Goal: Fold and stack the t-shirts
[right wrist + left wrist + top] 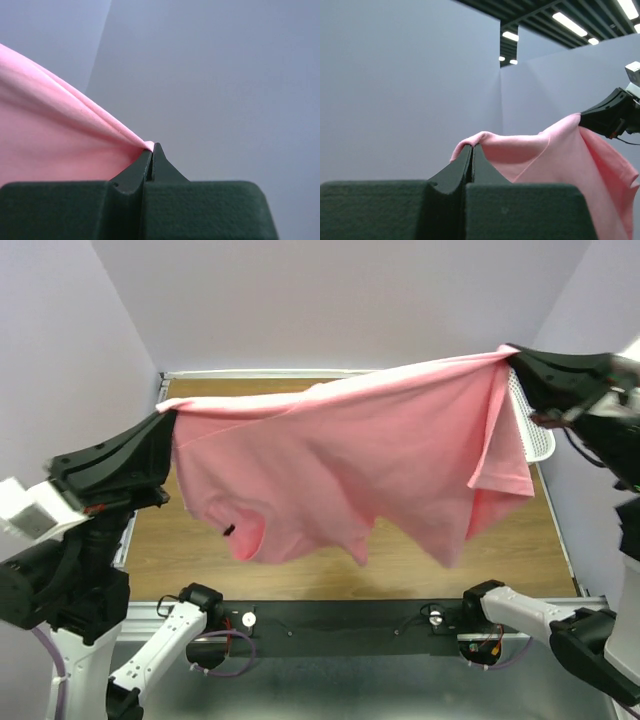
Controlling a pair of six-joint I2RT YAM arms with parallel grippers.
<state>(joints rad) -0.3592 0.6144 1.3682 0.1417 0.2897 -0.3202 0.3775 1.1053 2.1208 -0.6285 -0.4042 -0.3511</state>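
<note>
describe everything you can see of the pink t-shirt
The t-shirt is plain salmon-pink soft cloth with short sleeves and a small dark neck label by its curved neckline. It is unfolded and held in the air above the wooden table. Its top edge is stretched between the left end effector and the right end effector, both shut on it. The rest hangs in loose folds, and the hem end droops at the right.

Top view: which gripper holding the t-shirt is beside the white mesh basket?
The right gripper, beside the basket; the left gripper holds the t-shirt far from it.
</note>
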